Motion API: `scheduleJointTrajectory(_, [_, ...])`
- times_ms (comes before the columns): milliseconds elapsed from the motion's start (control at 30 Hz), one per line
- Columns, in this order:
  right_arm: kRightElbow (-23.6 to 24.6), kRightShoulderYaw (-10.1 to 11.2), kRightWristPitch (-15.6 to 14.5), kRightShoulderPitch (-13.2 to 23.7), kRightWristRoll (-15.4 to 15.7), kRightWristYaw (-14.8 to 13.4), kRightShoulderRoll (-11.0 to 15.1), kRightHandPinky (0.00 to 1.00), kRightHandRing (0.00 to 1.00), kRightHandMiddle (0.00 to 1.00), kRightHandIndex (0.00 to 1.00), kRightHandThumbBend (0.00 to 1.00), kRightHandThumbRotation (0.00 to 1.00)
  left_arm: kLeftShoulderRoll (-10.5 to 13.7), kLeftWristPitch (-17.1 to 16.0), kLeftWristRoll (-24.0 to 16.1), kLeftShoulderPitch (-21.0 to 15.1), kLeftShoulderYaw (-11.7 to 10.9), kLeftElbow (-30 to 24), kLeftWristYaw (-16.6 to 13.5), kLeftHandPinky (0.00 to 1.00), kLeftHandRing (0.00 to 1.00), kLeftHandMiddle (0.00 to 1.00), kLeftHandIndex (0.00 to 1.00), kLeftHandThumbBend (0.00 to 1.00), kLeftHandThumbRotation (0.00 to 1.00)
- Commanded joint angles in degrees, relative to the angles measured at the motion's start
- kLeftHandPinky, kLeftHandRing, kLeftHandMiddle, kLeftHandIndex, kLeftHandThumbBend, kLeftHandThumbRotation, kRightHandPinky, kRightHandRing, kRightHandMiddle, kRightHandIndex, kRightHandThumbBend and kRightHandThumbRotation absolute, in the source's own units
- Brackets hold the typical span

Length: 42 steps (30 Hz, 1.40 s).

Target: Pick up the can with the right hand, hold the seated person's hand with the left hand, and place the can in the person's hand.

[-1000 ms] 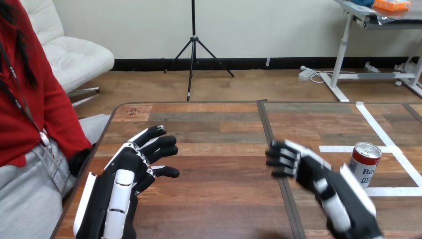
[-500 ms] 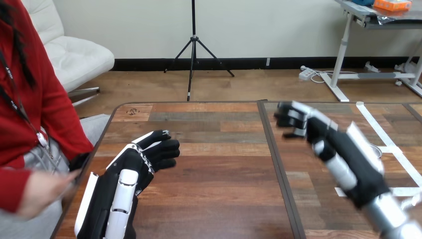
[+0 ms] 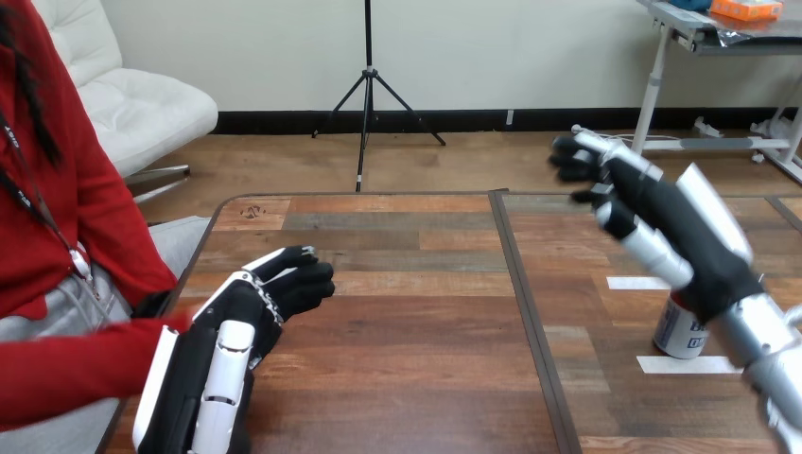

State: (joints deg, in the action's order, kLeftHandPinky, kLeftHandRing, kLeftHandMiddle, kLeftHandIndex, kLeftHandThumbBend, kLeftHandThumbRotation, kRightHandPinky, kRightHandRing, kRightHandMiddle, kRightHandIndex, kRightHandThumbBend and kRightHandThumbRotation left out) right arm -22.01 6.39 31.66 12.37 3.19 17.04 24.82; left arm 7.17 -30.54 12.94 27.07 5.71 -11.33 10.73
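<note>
Right hand [image 3: 662,213] hangs loosely open and empty above the can [image 3: 679,333] standing on the desk [image 3: 426,331] at right, so a sloppy descent could tip it; left hand [image 3: 238,314] by the person's sleeve [image 3: 80,367], grip can't tell.
</note>
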Motion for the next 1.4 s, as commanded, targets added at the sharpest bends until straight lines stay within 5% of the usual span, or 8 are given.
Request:
scheduleJointTrajectory(0, [-8.0,1.7,3.3,9.0,2.7,-4.1,3.4,0.76,0.83,0.84,0.85,0.94,1.00,-1.6,-1.3,0.0,-2.8,-0.9,-0.9,0.0,0.76,0.72,0.72,0.73,0.47,0.95])
scheduleJointTrajectory(333, [-17.6,0.0,3.1,14.9,9.6,-9.8,7.7,0.79,0.85,0.86,0.87,0.99,1.00,-1.5,-1.0,-0.5,-2.9,-1.1,-1.1,-0.2,0.73,0.71,0.70,0.72,0.50,0.94])
scheduleJointTrajectory(667, [-25.8,-3.0,-1.5,20.4,16.7,-14.2,11.6,0.81,0.86,0.89,0.90,1.00,0.93,-1.6,-1.2,-0.5,-3.1,-1.0,-0.9,-0.3,0.70,0.70,0.70,0.71,0.50,0.92])
scheduleJointTrajectory(1367, [-36.7,-7.1,-7.0,26.5,19.5,-13.9,15.0,0.75,0.88,0.93,0.95,1.00,0.64,-1.9,-1.2,-0.3,-3.6,-0.8,-0.6,0.0,0.66,0.69,0.70,0.70,0.48,0.93])
